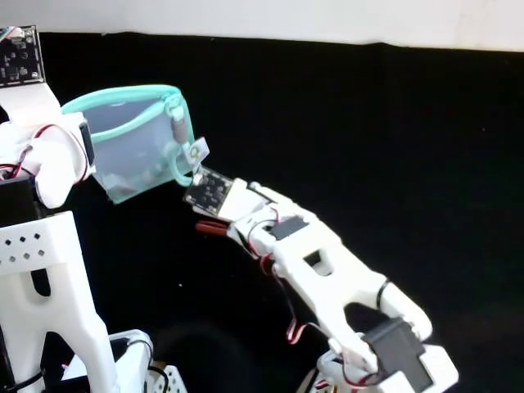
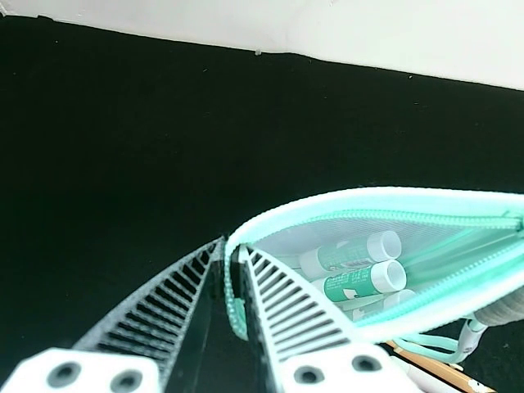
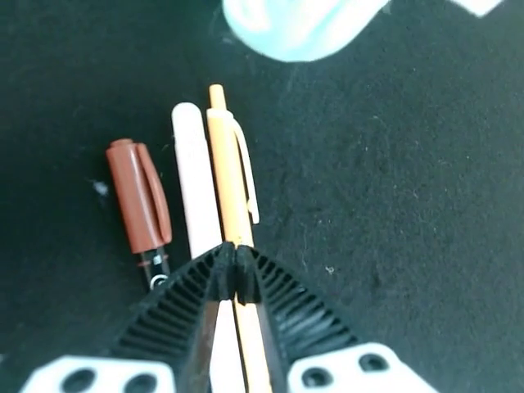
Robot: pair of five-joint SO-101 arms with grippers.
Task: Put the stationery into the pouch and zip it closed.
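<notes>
A teal mesh pouch (image 1: 131, 151) hangs lifted at the left, its mouth open. My left gripper (image 2: 233, 282) is shut on the pouch's rim (image 2: 270, 225). Inside lie green-labelled sticks with white caps (image 2: 364, 278). On the black mat just below the pouch lie an orange pen (image 3: 225, 172), a white pen (image 3: 192, 180) and a brown-capped pen (image 3: 139, 196) side by side. My right gripper (image 3: 236, 270) is shut on nothing, just above the orange and white pens. From above, the right gripper (image 1: 199, 201) sits under the pouch's lower corner, with the brown pen (image 1: 211, 228) beside it.
The black mat (image 1: 385, 131) stretches open to the right and behind the pouch. A white wall edge (image 1: 327, 20) borders the far side. The arms' white bases (image 1: 49, 327) stand along the front edge.
</notes>
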